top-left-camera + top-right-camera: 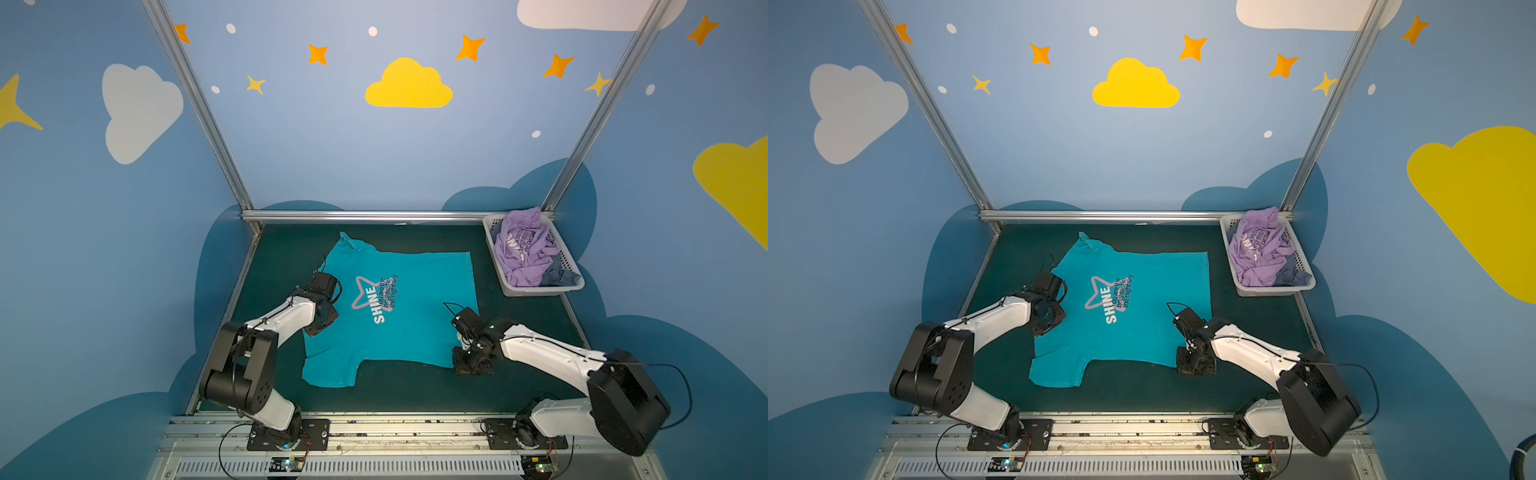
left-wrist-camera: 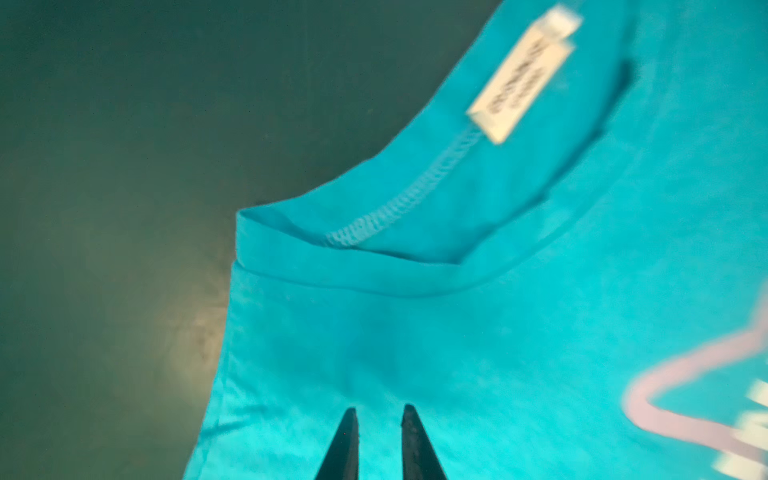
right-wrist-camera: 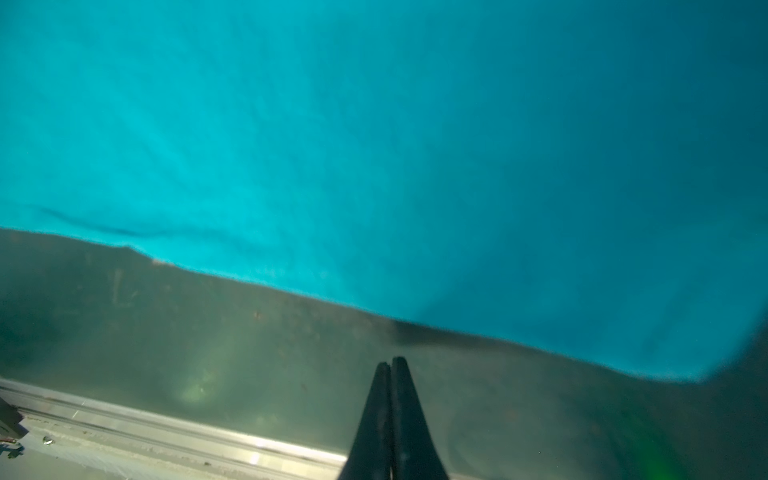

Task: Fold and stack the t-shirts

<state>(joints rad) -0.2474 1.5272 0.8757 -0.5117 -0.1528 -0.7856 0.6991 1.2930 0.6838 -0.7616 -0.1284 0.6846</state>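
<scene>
The teal t-shirt (image 1: 415, 299) (image 1: 1150, 299) lies spread flat, print up, on the dark green mat, collar toward the left. My left gripper (image 2: 380, 409) hovers over the shirt's chest just below the collar (image 2: 374, 274), its jaws a little apart with nothing between them. A white label (image 2: 519, 79) shows inside the neck. My right gripper (image 3: 390, 359) is shut and empty, over bare mat beside the teal t-shirt's (image 3: 374, 124) near right hem corner. The lavender t-shirt (image 1: 523, 249) (image 1: 1258, 249) lies crumpled in the basket.
The white perforated basket (image 1: 536, 291) (image 1: 1271, 292) stands at the back right and also holds a grey-blue cloth (image 1: 561, 276). An aluminium bar (image 1: 365, 215) bounds the mat at the back. A metal rail (image 1: 374, 428) with both arm bases runs along the front.
</scene>
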